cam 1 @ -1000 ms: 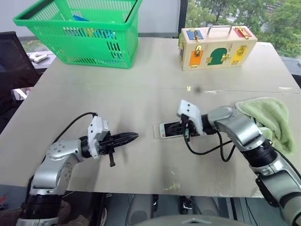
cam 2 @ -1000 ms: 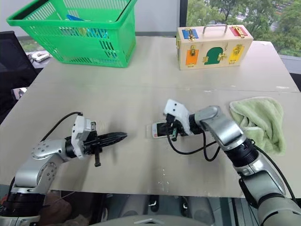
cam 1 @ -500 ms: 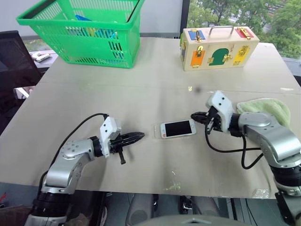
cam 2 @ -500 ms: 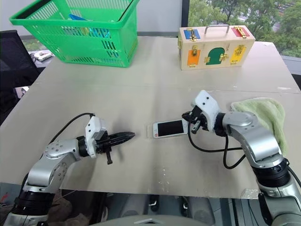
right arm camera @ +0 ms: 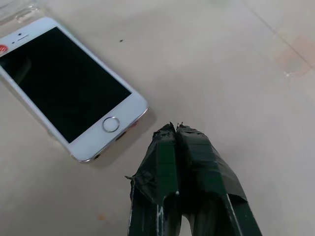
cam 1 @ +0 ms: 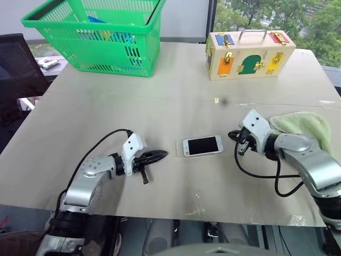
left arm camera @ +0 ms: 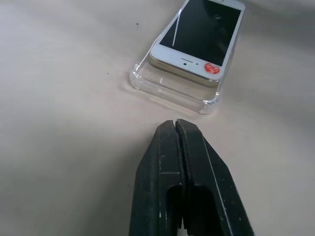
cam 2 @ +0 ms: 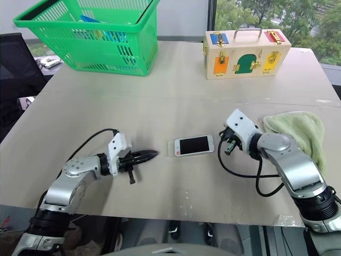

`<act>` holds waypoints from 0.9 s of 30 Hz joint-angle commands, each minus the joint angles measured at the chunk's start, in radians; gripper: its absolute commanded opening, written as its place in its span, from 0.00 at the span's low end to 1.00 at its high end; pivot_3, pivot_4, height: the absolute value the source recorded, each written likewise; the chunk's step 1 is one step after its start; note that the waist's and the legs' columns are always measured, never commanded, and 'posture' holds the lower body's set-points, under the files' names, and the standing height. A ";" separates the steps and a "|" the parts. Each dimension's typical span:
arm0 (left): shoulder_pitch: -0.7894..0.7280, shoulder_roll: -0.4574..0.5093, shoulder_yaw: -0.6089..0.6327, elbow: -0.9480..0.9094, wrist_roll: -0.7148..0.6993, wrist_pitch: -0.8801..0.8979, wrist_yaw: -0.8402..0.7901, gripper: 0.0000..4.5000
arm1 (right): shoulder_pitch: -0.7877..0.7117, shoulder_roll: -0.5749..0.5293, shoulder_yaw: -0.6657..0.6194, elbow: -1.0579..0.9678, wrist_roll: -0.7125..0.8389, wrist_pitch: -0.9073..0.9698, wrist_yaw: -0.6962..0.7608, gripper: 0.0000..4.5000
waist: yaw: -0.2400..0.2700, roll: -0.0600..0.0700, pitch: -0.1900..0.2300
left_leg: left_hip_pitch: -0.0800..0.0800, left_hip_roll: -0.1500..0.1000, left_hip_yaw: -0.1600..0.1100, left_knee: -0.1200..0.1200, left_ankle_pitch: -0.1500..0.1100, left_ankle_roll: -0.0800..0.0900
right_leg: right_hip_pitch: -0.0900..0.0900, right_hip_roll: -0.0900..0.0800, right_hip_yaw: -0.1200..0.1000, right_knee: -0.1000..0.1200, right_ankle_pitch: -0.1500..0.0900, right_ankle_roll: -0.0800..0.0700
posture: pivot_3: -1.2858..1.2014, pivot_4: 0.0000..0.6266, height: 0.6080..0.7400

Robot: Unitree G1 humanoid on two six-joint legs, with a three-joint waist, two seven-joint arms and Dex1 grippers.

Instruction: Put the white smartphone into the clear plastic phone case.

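Smartphone, white-framed with a dark glossy screen (cam 1: 202, 145), now lies uncovered near the middle of the large beige tabletop (cam 1: 160, 106), where a second ago the right arm's wrist sat over it. It rests on the thin, clear plastic phone case (left arm camera: 170, 93), but not squarely: in the left wrist view the case's bare end and rounded corners stick out past the phone's earpiece end, so the phone looks laid on the shell and shifted along it, not snapped in. The right gripper (cam 1: 235, 135) has swung away to the phone's home-button side and now sits just beside that end, apart from it, fingers pressed together on nothing. The left gripper (cam 1: 160, 155) has eased closer from the opposite side, also clenched empty, its tip near the case's protruding end without touching. With one closed tip at each end, a nudge to slide the phone home along the case seems the likely next step; the task appears unfinished.
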 commanded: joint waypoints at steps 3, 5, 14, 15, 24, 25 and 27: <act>-0.046 -0.037 -0.049 0.018 0.048 -0.022 0.026 0.00 | 0.002 -0.024 0.056 -0.076 -0.023 0.007 -0.004 0.01 | -0.001 0.000 0.000 | 0.000 0.000 0.000 0.000 0.000 0.000 | 0.000 0.000 0.000 0.000 0.000 0.000 | 0.52 0.24 1.00; -0.055 -0.040 -0.056 0.027 0.055 -0.023 0.025 0.00 | -0.009 -0.027 0.084 -0.081 -0.026 0.017 0.002 0.01 | -0.001 0.000 0.000 | 0.000 0.000 0.000 0.000 0.000 0.000 | 0.000 0.001 0.000 0.000 0.000 0.000 | 0.52 0.24 1.00; -0.091 -0.061 -0.080 0.039 0.071 -0.008 0.028 0.00 | -0.129 0.073 0.208 -0.034 -0.003 0.035 0.044 0.01 | 0.000 0.000 0.000 | 0.000 0.000 -0.001 0.002 0.000 0.000 | 0.001 0.001 0.000 0.001 0.000 0.000 | 0.52 0.24 1.00; -0.093 -0.063 -0.081 0.039 0.073 -0.008 0.029 0.00 | -0.138 0.088 0.218 -0.023 0.003 0.029 0.051 0.01 | 0.000 0.000 0.000 | 0.000 0.000 -0.001 0.002 0.000 0.000 | 0.001 0.001 0.000 0.001 0.000 0.000 | 0.52 0.24 1.00; -0.094 -0.077 -0.068 -0.009 0.069 0.035 0.053 0.00 | -0.161 0.074 0.224 0.001 0.026 0.021 0.135 0.01 | 0.000 0.000 0.000 | 0.001 0.000 -0.001 0.003 0.000 0.000 | 0.001 0.001 0.000 0.003 0.000 0.000 | 0.52 0.24 1.00; -0.094 -0.077 -0.066 -0.016 0.069 0.041 0.055 0.00 | -0.157 0.069 0.218 -0.006 0.031 0.024 0.145 0.01 | 0.000 0.000 0.000 | 0.001 0.000 -0.001 0.003 0.000 0.000 | 0.001 0.001 0.000 0.003 0.000 0.000 | 0.52 0.24 1.00; -0.097 -0.079 -0.062 -0.031 0.067 0.056 0.062 0.00 | -0.151 0.062 0.205 -0.014 0.043 0.023 0.165 0.01 | -0.001 0.000 0.000 | 0.001 0.000 -0.001 0.003 0.000 0.000 | 0.001 0.001 0.000 0.003 0.000 0.000 | 0.52 0.24 1.00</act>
